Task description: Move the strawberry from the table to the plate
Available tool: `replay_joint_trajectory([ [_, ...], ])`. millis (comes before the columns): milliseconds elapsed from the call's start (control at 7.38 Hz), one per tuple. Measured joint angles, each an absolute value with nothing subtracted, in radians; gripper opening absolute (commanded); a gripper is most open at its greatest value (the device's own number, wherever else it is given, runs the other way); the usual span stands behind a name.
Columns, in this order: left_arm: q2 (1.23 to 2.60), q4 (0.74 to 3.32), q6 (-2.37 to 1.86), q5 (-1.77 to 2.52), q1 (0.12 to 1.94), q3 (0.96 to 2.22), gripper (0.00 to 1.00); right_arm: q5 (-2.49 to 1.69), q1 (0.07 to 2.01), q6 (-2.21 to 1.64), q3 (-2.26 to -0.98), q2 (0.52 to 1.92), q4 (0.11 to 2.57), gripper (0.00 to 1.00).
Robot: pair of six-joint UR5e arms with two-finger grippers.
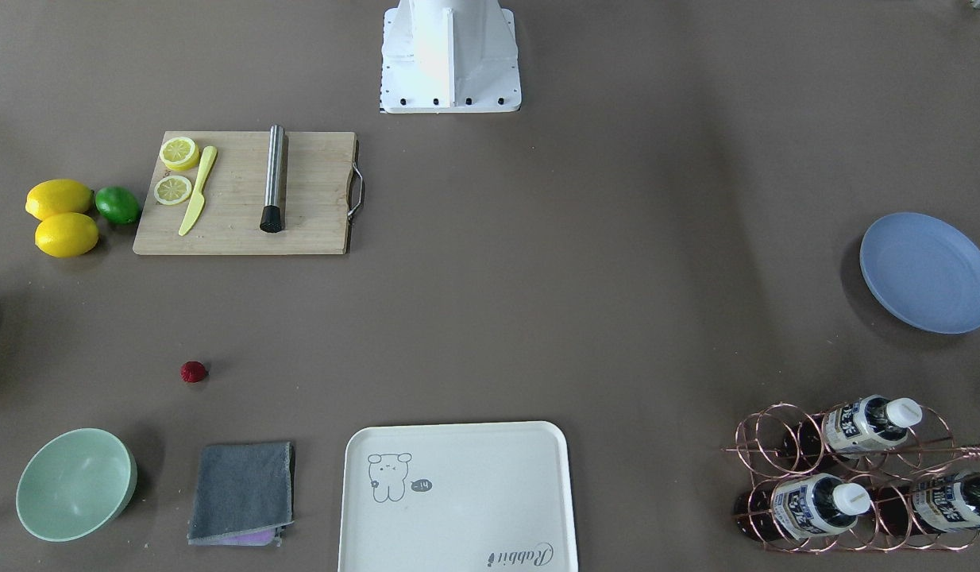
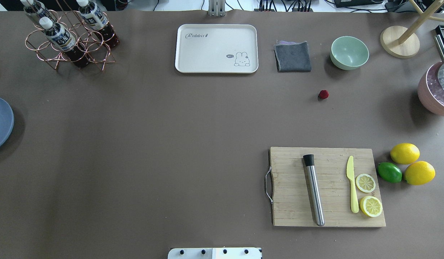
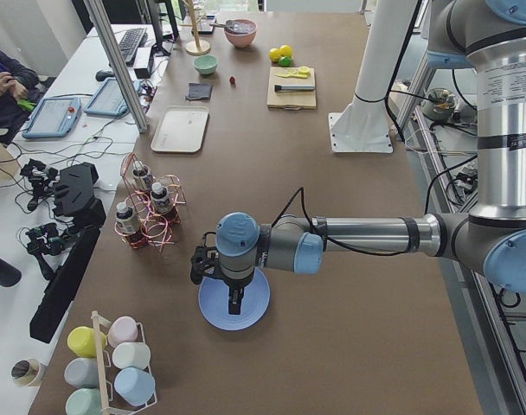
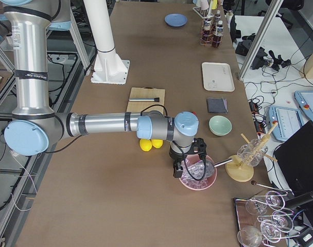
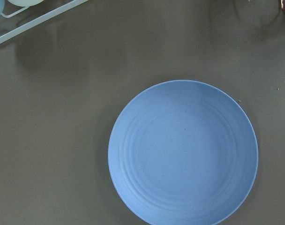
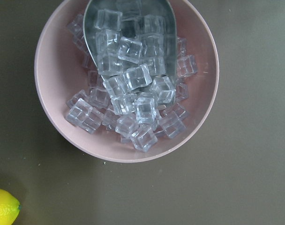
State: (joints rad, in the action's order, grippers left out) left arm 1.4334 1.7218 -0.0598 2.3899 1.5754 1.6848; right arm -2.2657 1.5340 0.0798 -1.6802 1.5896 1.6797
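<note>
Pick unstarted, we judge: strawberry (image 1: 193, 372) near green bowl (image 1: 75, 483), plate (image 1: 927, 272) well apart from it; next, reach and grasp; jaws: we cannot tell.

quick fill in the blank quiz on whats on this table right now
1. The strawberry lies on the bare ____.
2. The plate is ____.
3. The pink bowl holds ____ cubes.
4. Beside the two lemons sits a green ____.
Missing: table; empty; ice; lime.
</note>
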Motion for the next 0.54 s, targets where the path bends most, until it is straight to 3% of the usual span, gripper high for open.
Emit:
replay_joint_trajectory([
  [542,1.410,1.721,-0.060,2.388,1.574,1.703,0.98,-2.266,1.534,0.080,-1.680,1.592,1.679,1.00],
])
